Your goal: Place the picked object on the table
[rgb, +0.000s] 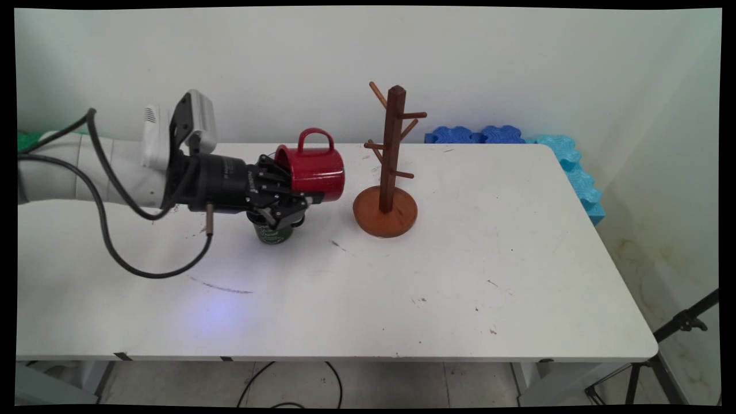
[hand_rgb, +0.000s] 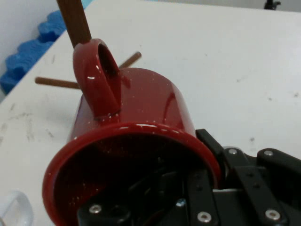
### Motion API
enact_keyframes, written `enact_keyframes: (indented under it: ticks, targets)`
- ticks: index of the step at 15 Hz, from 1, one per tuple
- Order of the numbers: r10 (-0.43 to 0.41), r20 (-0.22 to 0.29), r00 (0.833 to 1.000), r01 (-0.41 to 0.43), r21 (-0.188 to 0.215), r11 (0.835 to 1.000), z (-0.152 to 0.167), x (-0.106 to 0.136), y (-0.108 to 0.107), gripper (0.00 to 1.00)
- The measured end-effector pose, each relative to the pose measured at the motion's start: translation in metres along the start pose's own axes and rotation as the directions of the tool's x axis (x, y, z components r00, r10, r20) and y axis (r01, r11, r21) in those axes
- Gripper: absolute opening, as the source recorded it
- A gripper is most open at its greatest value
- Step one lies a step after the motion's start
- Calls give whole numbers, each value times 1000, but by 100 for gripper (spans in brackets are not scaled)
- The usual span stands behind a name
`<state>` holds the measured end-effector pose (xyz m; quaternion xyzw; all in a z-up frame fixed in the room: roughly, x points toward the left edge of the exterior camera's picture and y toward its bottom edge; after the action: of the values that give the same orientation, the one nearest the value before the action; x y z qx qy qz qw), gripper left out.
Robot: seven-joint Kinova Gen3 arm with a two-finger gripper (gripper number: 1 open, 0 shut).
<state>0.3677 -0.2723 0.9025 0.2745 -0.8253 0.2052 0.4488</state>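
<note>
My gripper (rgb: 299, 198) is shut on the rim of a red mug (rgb: 313, 169), one finger inside it and one outside. The mug hangs on its side above the table, its handle (rgb: 315, 138) pointing up and its base turned toward a brown wooden mug tree (rgb: 388, 172) just to its right. In the hand view the red mug (hand_rgb: 136, 122) fills the frame, its handle (hand_rgb: 101, 77) upward, and the tree's trunk (hand_rgb: 74, 21) and pegs show behind it. A green cup (rgb: 273, 233) stands on the table directly under the gripper, mostly hidden.
Blue foam pieces (rgb: 477, 135) lie along the table's far right edge and round its corner (rgb: 581, 178). A black cable (rgb: 115, 241) loops down from the arm over the table's left part. A tripod leg (rgb: 678, 325) stands beyond the right edge.
</note>
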Motion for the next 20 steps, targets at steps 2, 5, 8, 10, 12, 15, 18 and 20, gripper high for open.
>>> enact_keyframes:
  ticks: [2, 5, 8, 10, 12, 15, 18, 20]
  targets:
    - [14, 13, 1000, -14, -32, 999, -3, -6, -6, 0]
    - [59, 46, 997, -55, -90, 994, -9, -11, -16, 0]
    - [134, 55, 989, -125, -139, 982, -26, -2, -26, 0]
    - [179, 42, 983, -170, -152, 974, -39, 9, -27, 0]
    - [220, 35, 975, -211, -163, 964, -52, 22, -26, 0]
    - [282, 54, 958, -268, -182, 946, -68, 41, -24, 0]
    - [343, 109, 933, -318, -200, 927, -86, 63, -23, 0]
    - [364, 145, 920, -331, -208, 920, -92, 73, -23, 0]
